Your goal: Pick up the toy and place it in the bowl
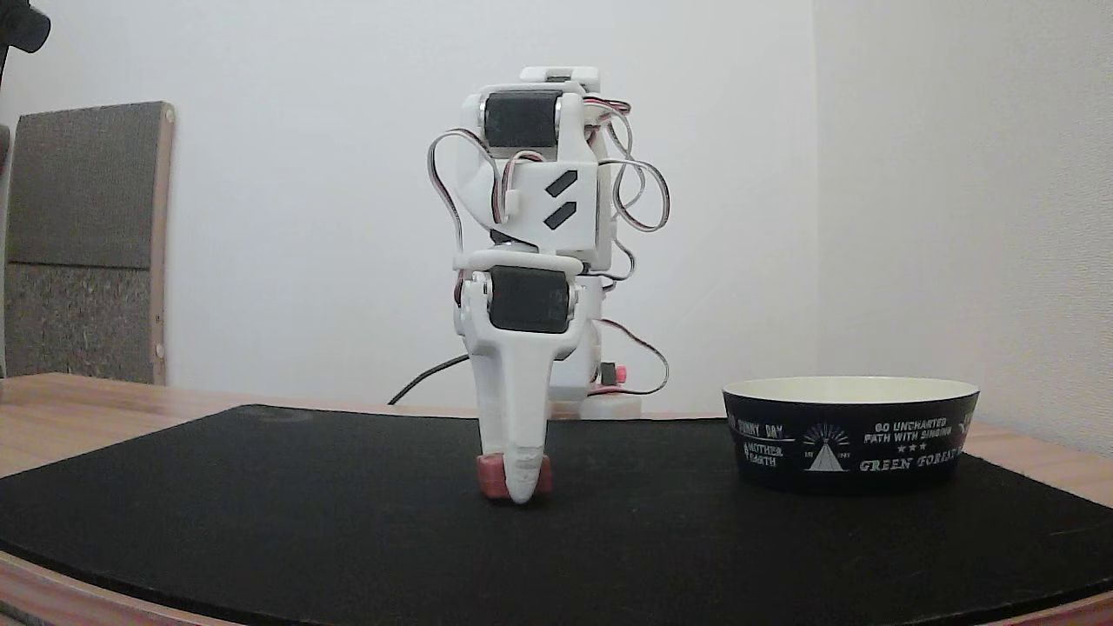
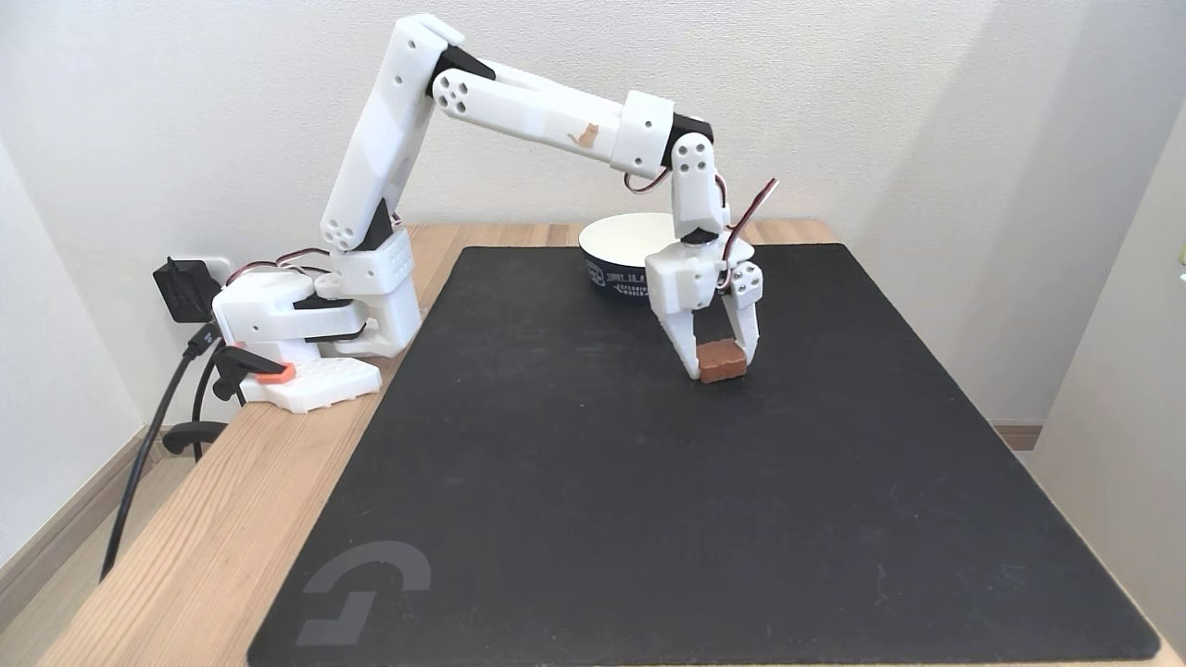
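Reaching down from the white arm, the gripper stands on the black mat with the toy between its fingers, both of which touch the block: it is grasping the toy, which rests at mat level. In a fixed view the toy peeks out behind a fingertip, the bowl well apart at right.
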Controlling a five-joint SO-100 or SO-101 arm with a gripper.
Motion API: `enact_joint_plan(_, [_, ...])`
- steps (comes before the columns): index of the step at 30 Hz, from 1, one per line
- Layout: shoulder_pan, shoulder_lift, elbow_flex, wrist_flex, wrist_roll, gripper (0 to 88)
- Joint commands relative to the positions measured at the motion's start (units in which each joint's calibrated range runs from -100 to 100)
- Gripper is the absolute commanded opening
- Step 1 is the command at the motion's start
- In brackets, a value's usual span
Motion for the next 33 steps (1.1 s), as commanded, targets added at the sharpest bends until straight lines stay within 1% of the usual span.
enact_joint_plan(1, [0.1, -0.25, 0.44, -0.95, -0.43, 2.4])
enact_joint_plan(2, [0.44, -0.58, -0.55, -1.71, -1.63, 2.4])
enact_joint_plan(5, [1.19, -2.92, -1.81, -5.18, -2.1, 2.4])
enact_joint_plan(7, [0.61, -7.42, -1.45, -6.45, -2.83, 2.4])
enact_joint_plan(10, [-0.48, -13.34, -1.27, -6.11, -6.22, 2.6])
enact_joint_plan(11, [-1.74, -17.51, 0.62, -6.03, -8.1, 2.6])
enact_joint_plan(12, [-2.66, -20.09, 2.25, -6.03, -8.94, 2.6])
enact_joint_plan(15, [-7.34, -29.51, 10.0, -6.28, -11.44, 2.6])
enact_joint_plan(16, [-10.94, -36.02, 16.22, -7.13, -12.54, 2.6])
enact_joint_plan(20, [-20.14, -46.69, 29.92, -13.06, -12.75, 2.6])
enact_joint_plan(21, [-23.57, -49.85, 34.87, -15.34, -12.75, 2.6])
enact_joint_plan(24, [-27.42, -51.69, 40.28, -17.37, -12.33, 2.8])
enact_joint_plan(27, [-30.76, -52.19, 45.87, -18.39, -12.43, 15.4])
enact_joint_plan(30, [-31.6, -52.52, 50.65, -21.1, -12.43, 28.3])
enact_joint_plan(33, [-30.59, -52.52, 51.28, -21.78, -12.33, 29.2])
